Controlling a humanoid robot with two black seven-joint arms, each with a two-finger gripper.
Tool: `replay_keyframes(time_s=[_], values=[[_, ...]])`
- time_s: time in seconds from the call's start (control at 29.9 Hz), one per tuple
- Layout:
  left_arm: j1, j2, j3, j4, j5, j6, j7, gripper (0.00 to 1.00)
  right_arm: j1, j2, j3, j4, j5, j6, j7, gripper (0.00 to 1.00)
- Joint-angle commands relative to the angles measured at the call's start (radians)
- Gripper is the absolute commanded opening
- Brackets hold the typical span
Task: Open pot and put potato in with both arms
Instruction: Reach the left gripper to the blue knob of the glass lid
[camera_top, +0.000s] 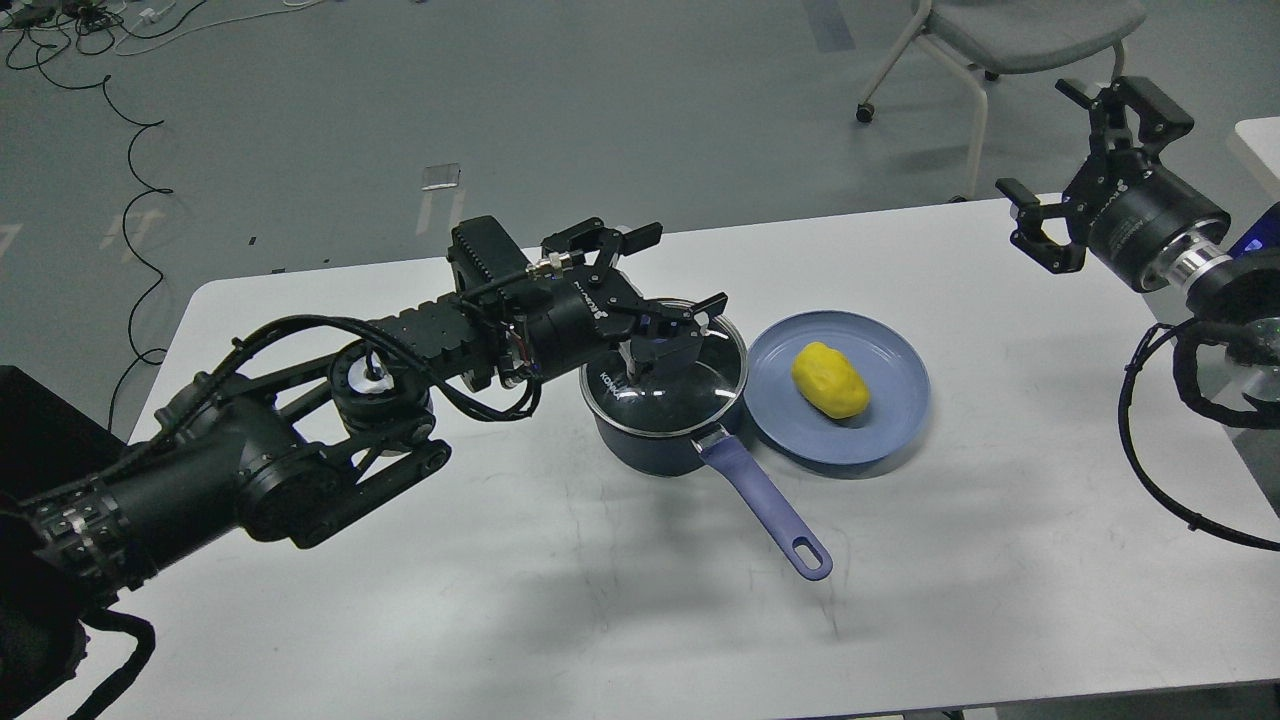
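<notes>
The dark navy pot (650, 440) stands mid-table with its glass lid (680, 385) on and its purple handle (770, 505) pointing toward me. My left gripper (665, 320) is open, its fingers spread over the lid's purple knob (660, 352), which they partly hide. I cannot tell if they touch it. The yellow potato (830, 380) lies on a flat blue plate (890, 420) right of the pot. My right gripper (1085, 175) is open and empty, high at the table's far right corner.
The white table (500, 600) carries only the pot and plate. A grey chair (1000, 40) stands on the floor behind the far right edge. Cables (120, 120) lie on the floor at the far left.
</notes>
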Motion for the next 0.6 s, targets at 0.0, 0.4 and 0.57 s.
replay_keyframes(time_s=[0.0,0.4,0.57], values=[[-0.001,-0.037,0.002,0.048,0.0,-0.016,0.008,0.98,-0.002,-0.006,-0.003,-0.013,0.0,0.001,0.0,1.0],[0.005,-0.069,0.087,0.084,-0.002,-0.016,0.068,0.97,-0.002,-0.012,-0.012,-0.042,-0.002,0.0,0.0,1.0],[0.003,-0.067,0.087,0.082,-0.002,-0.016,0.066,0.97,-0.002,-0.01,-0.012,-0.045,-0.002,0.0,0.0,1.0]])
